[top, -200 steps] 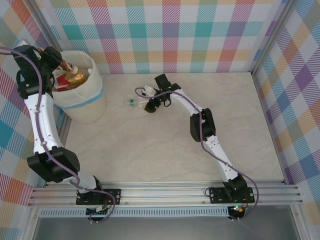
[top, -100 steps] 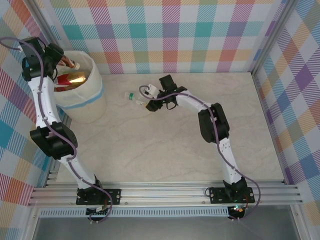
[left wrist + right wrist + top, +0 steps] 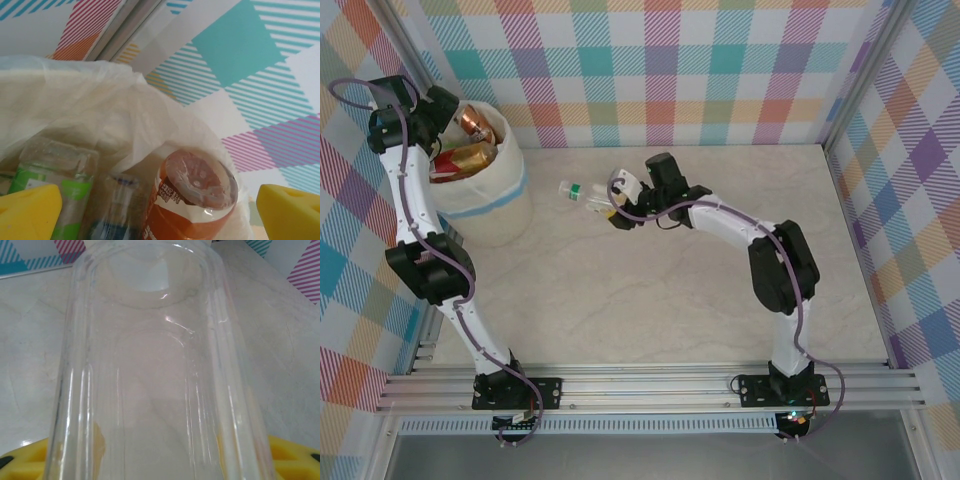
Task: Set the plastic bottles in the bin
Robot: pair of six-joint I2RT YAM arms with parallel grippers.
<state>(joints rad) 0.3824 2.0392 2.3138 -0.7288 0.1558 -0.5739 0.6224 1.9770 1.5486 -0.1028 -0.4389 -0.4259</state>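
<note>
Right wrist view: right jaws grip a slick clear bottle [image 3: 150, 365] that may slip in transit; left jaws gape empty above the bin [image 3: 495, 225].

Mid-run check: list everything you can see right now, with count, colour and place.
large round cream-white tub: one, pale blue band, far-left corner of the table.
small plastic bottles: at least three showing inside the tub, with orange-brown, green and bluish labels; full count hidden.
clear plastic bottle with green label: one, white cap, just right of the tub.
marbled beige table: one, under everything.
plaid walls: multicoloured, around the table.
left gripper: one, yellow fingers, open, over the tub.
right gripper: one, yellow fingers, shut on the clear bottle.
</note>
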